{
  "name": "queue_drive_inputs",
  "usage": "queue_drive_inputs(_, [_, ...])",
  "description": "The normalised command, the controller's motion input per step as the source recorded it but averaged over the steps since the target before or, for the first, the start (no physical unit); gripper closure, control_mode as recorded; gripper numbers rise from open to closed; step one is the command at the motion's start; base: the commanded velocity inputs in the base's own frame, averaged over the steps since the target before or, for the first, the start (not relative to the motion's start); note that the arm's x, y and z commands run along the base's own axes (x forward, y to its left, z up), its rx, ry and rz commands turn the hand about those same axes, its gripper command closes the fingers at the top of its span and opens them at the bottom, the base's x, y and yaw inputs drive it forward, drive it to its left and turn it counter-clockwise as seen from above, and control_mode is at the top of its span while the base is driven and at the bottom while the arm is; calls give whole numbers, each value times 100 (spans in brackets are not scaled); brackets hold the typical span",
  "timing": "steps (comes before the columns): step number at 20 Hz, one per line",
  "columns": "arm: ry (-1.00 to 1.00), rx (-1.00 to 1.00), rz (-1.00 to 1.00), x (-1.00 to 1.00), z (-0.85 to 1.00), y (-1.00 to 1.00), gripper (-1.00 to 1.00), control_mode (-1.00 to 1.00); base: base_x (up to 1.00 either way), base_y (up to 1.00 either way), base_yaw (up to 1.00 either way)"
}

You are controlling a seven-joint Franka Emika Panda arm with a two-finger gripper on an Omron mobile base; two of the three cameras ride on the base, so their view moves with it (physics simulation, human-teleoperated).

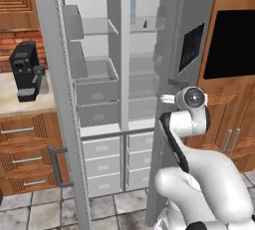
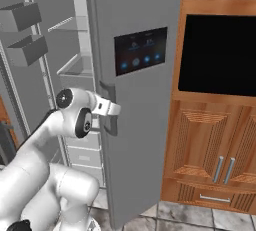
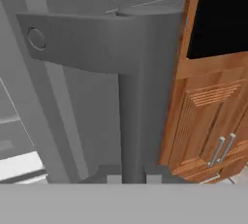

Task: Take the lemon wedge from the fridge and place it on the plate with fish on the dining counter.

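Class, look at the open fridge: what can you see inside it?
Inside the fridge: pale shelves, drawers, door bins and a small dark item too tiny to identify. The right door hides the rest.

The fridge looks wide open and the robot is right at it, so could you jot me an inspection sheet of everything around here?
Surface: beige worktop left of the fridge; tiled floor.
Job's things: fridge, both doors open, pale shelves and drawers; lemon wedge not made out.
Clutter: black coffee machine on the worktop.
Grippers: gripper at the right door's bar handle; jaws' state unclear.
Cables: nothing seen.
Surroundings: black wall oven, wooden cabinets, brick wall.
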Motion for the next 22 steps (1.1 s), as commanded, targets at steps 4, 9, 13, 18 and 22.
queue_drive_inputs(4, [-8, 2, -21, -81, 84, -18, 100, -100, 0, 0, 0])
queue_drive_inputs(9, [-14, 0, -25, -58, 100, 12, -100, -100, 0, 0, 0])
queue_drive_inputs(13, [-14, 0, -19, -87, 100, 26, -100, -100, 0, 0, 0])
queue_drive_inputs(18, [-2, 4, -3, -60, 96, 81, -100, -100, 0, 0, 0])
queue_drive_inputs(22, [0, 0, 0, 11, 58, 100, -100, -100, 0, 0, 0])
